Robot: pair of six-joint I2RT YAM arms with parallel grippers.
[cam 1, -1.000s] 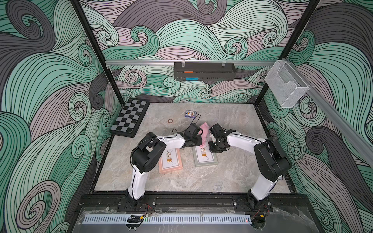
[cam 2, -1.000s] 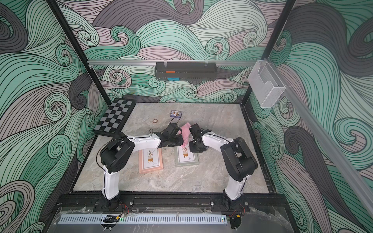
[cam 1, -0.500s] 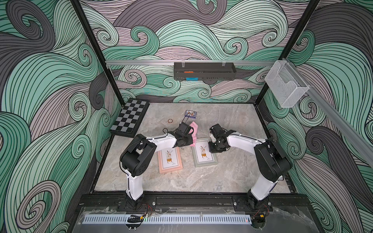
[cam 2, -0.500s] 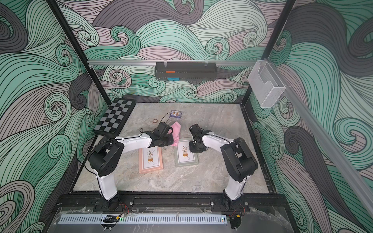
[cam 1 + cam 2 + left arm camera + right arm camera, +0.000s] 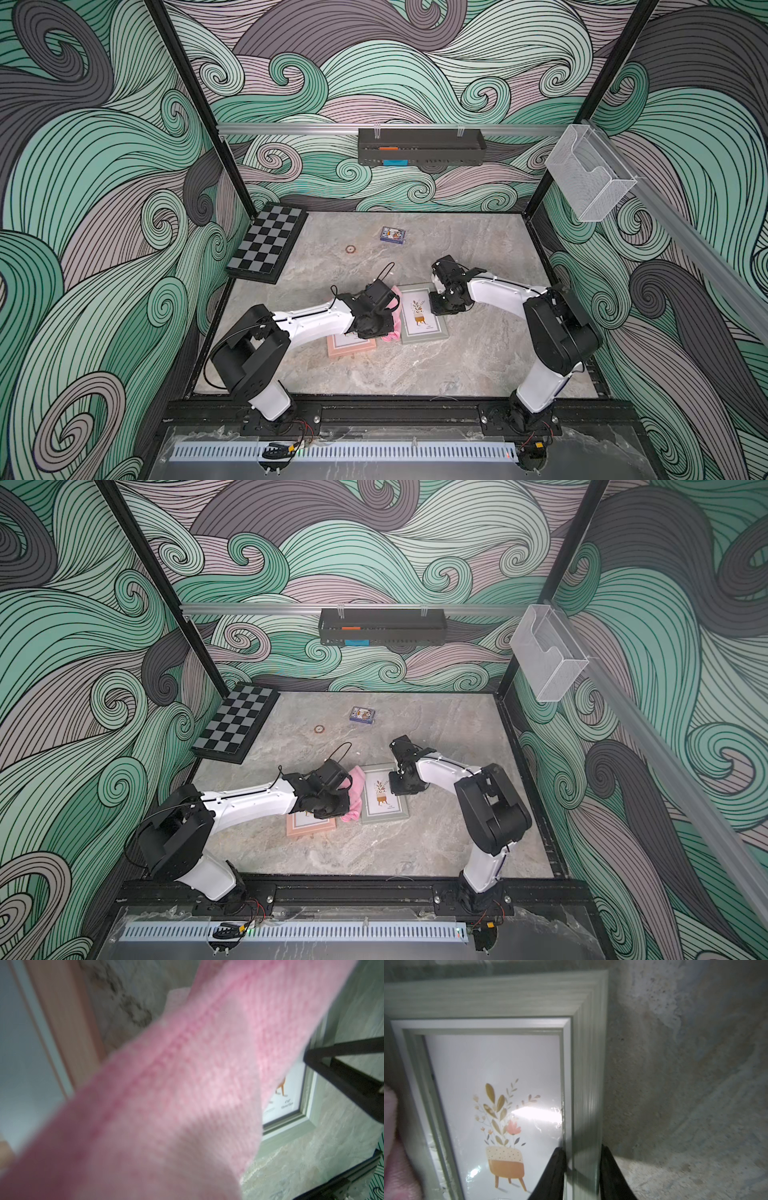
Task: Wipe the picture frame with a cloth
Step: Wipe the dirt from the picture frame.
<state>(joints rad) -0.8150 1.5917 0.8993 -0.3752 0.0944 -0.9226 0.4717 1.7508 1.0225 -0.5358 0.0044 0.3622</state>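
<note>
Pink cloth (image 5: 396, 309), pinched in the closed left end effector (image 5: 388, 311), has been drawn nearer along the left border of the green picture frame (image 5: 422, 318) in both top views; one stroke is judged done. By the left wrist, the cloth is shown hanging beside the glass (image 5: 291, 1093). By the right wrist, the frame, flat on the bench (image 5: 675, 1084), is shown gripped at its right border by the right end effector (image 5: 582, 1174), its glass smeared

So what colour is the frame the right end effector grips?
Pale grey-green; the frame shows best in the right wrist view.
</note>
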